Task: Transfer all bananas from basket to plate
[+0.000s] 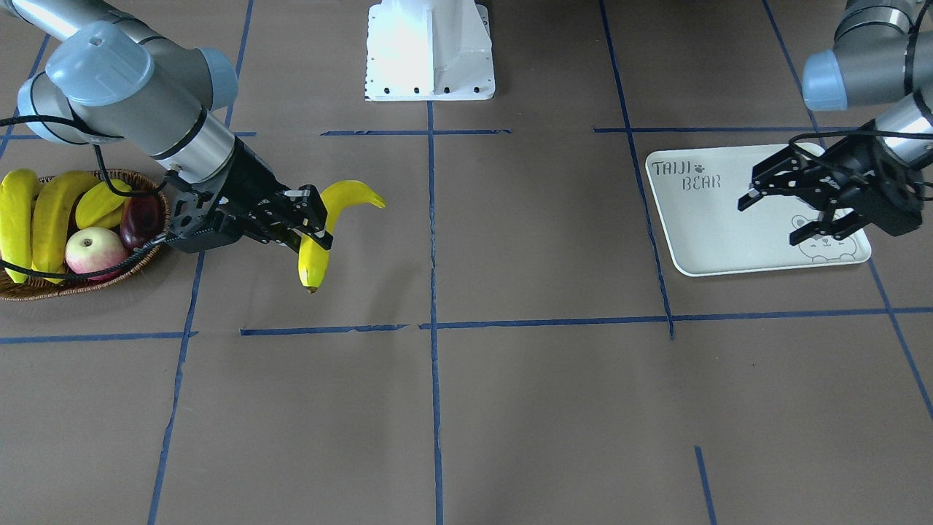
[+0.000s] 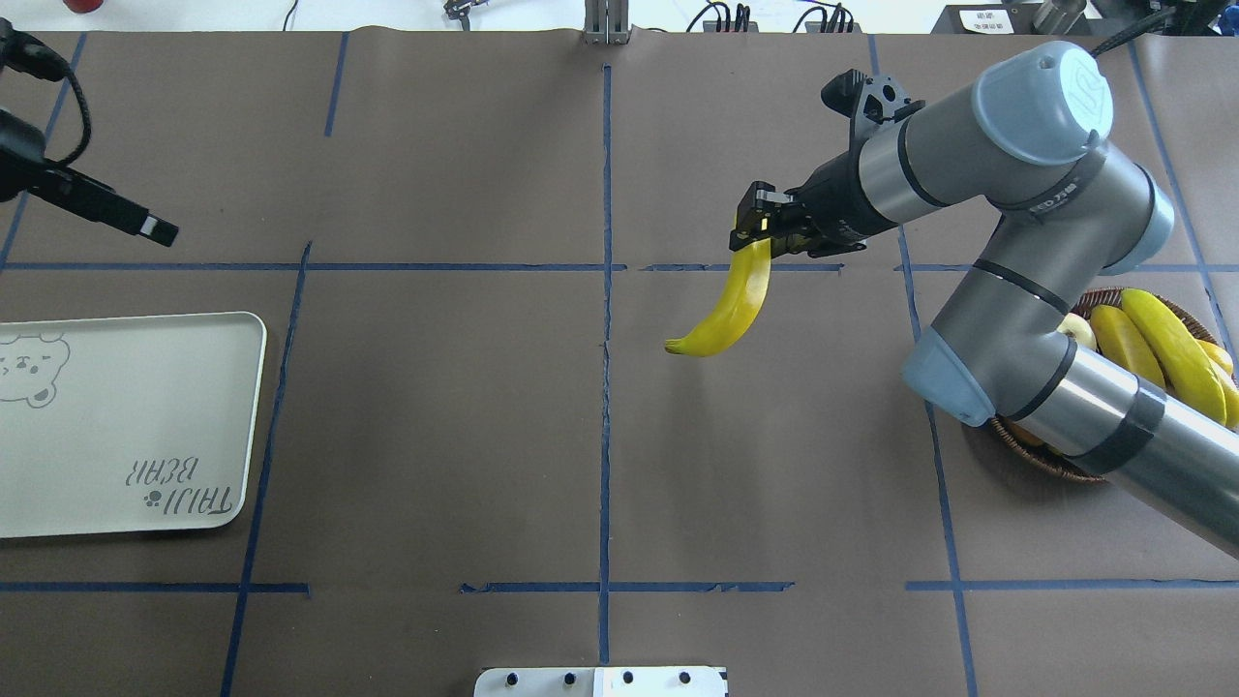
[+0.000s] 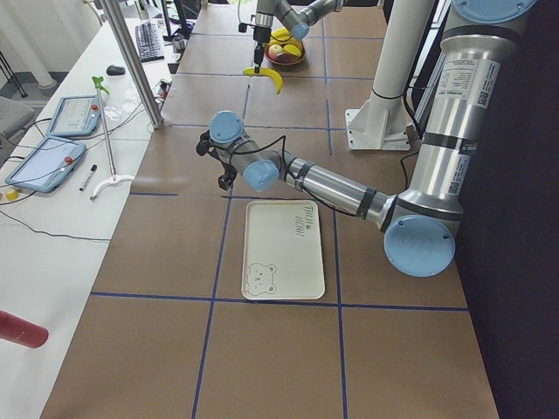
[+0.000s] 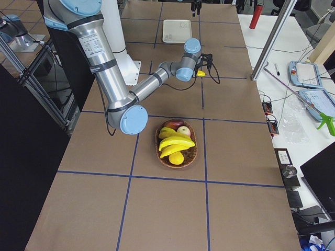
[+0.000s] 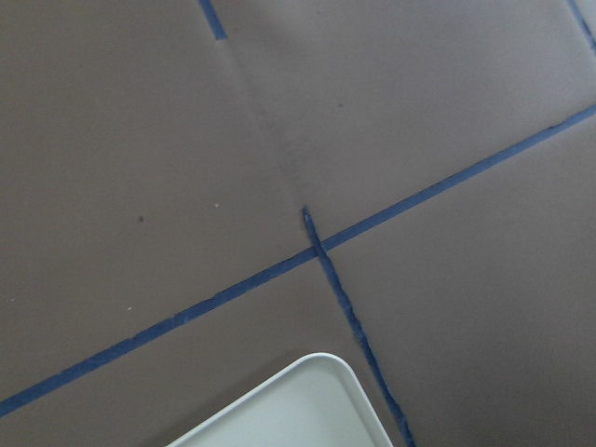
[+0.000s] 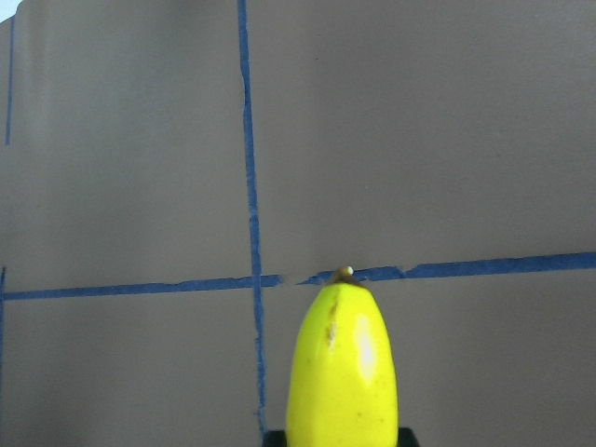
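Yellow banana [image 1: 315, 264] hangs clamped in the right gripper [image 1: 318, 227] above the table [image 1: 510, 408], between basket [image 1: 87, 286] (more bananas [image 1: 49, 219] inside) and plate [image 1: 700, 233]; left gripper [image 1: 776, 219] hovers beside the plate, fingers apart.

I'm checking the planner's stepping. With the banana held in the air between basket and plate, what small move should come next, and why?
Probably move the right gripper toward the plate: it is shut on the banana above mid-table, the plate is bare, and the left gripper hangs open near it.
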